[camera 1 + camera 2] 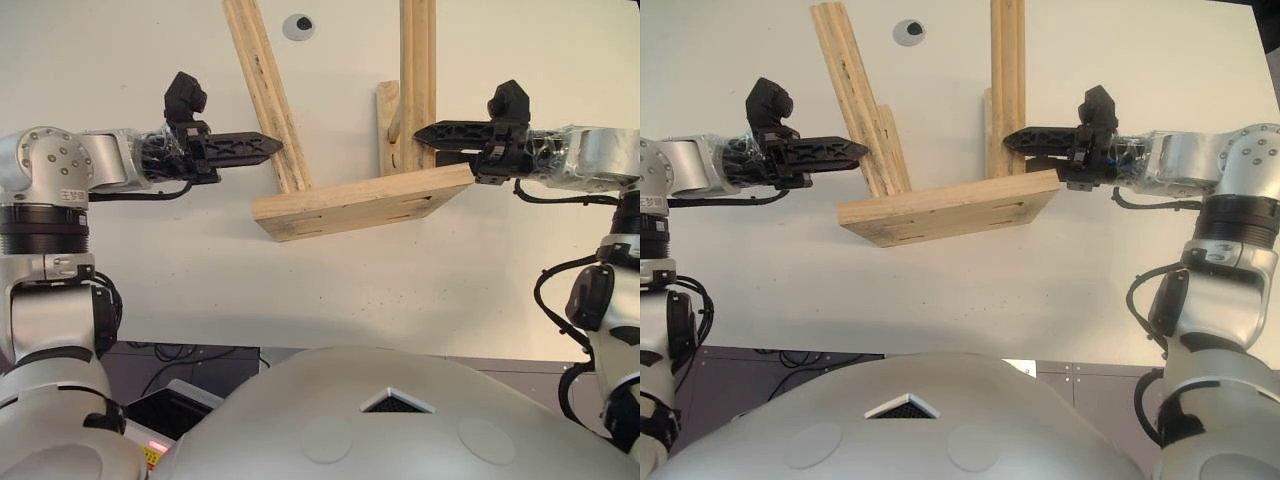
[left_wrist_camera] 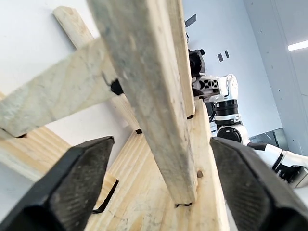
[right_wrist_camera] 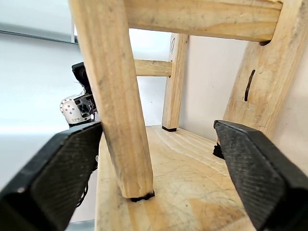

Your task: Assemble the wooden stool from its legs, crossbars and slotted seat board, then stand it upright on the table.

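Stool lies sideways mid-way across the tabletop. Left gripper and right gripper straddle its legs, unclenched; close both evenly before tipping.

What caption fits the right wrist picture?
Open right gripper straddles a stool leg slotted into the seat board.

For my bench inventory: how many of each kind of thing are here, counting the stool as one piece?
wooden stool, lying on its side: 1
grippers, the left gripper and the right gripper: 2
round grey disc: 1
Total: 4
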